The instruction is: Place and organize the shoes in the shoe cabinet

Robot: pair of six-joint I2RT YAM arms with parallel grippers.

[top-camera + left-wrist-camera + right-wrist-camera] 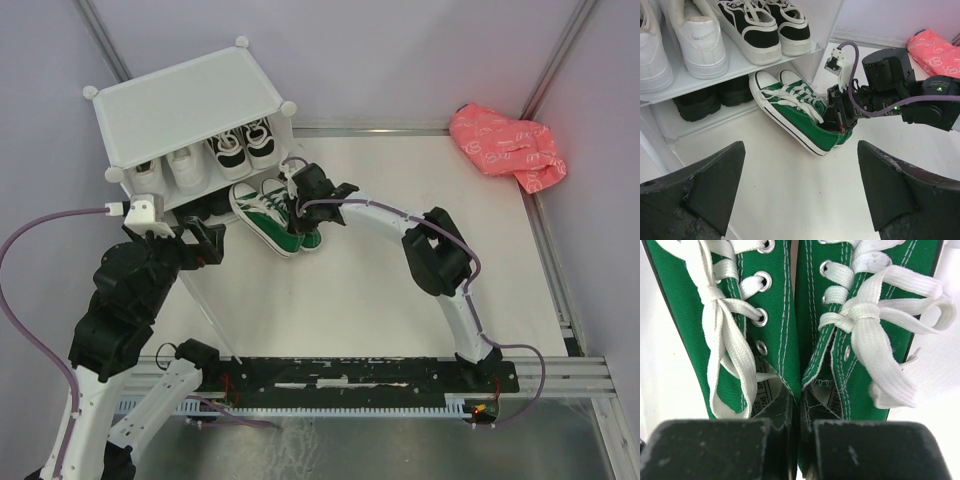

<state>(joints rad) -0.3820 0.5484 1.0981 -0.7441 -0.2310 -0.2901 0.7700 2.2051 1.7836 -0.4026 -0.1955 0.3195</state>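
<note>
The shoe cabinet [185, 100] stands at the back left with its front open. On its upper shelf [740, 65] sit white sneakers [695, 40] and black sneakers with white soles [765, 25]. Plain black shoes [715, 97] are in the lower compartment. A pair of green sneakers [272, 215] [800, 112] lies side by side with its toes at the lower opening, to the right of the black shoes. My right gripper [303, 205] [802, 440] is shut on the two inner collars of the green pair [780, 315], pinching them together. My left gripper [800, 200] [200, 238] hangs open over bare floor just in front of the cabinet.
A pink bag [505, 145] [935, 50] lies at the back right corner. The right arm [430, 250] stretches across the middle of the table. A black rail [350, 375] runs along the near edge.
</note>
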